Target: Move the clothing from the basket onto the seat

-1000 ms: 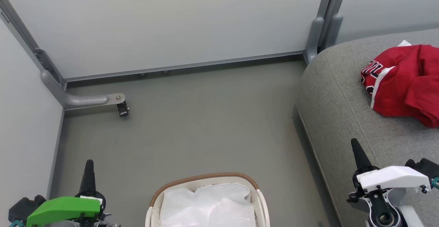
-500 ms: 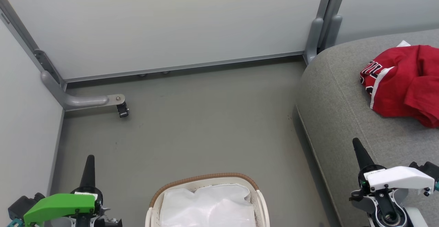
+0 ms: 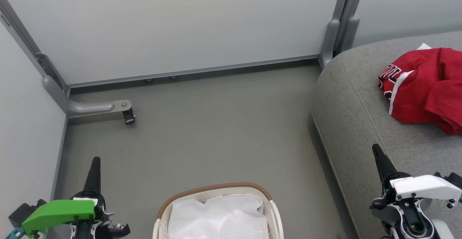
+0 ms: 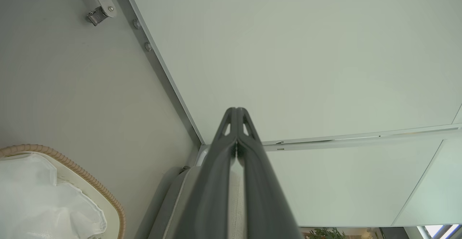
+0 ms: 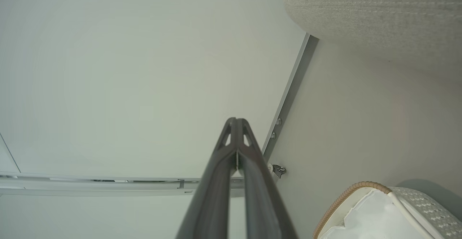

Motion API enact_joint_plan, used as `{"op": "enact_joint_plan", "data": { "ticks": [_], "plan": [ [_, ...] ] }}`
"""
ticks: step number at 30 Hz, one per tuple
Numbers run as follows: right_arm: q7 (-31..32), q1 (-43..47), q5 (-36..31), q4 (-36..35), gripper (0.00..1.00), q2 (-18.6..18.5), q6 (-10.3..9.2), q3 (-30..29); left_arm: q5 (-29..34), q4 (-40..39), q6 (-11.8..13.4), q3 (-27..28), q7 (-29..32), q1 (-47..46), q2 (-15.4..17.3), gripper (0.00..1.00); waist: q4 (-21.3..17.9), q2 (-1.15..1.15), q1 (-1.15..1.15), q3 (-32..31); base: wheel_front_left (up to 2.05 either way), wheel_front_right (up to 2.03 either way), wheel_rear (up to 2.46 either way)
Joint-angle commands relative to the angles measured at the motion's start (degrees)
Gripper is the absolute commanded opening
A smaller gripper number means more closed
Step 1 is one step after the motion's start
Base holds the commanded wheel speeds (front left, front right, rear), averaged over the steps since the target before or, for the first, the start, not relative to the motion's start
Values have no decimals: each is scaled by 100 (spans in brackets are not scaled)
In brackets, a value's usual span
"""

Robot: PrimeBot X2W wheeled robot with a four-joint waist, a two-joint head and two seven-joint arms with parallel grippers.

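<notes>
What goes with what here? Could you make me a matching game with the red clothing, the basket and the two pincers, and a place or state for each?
Things:
1. clothing
2. basket
3. left pincer
4. right pincer

Places or states:
A. shut, with a white casing behind it
B. lying on the grey seat
C. standing on the floor, white liner showing inside
D. shut, with a green casing behind it

Pairs: 1-B, 2-C, 3-D, 4-A
</notes>
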Motion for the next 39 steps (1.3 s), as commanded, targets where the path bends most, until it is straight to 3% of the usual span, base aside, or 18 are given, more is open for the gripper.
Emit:
{"op": "enact_joint_plan", "data": {
  "ticks": [1,25,39],
  "plan": [
    [39,35,127,-49,0,-35,-3,-30,-118,-43,2,19,32,-141,14,0,-1,0,0,-2,0,0,0],
    [297,83,1102,-159,0,-42,-3,-135,-1063,-129,2,24,284,-235,9,0,-16,0,0,-30,0,0,0],
    [294,85,1115,-159,0,-41,-3,-134,-1063,-126,2,23,295,-225,9,0,-17,0,0,-31,0,0,0]
  ]
}}
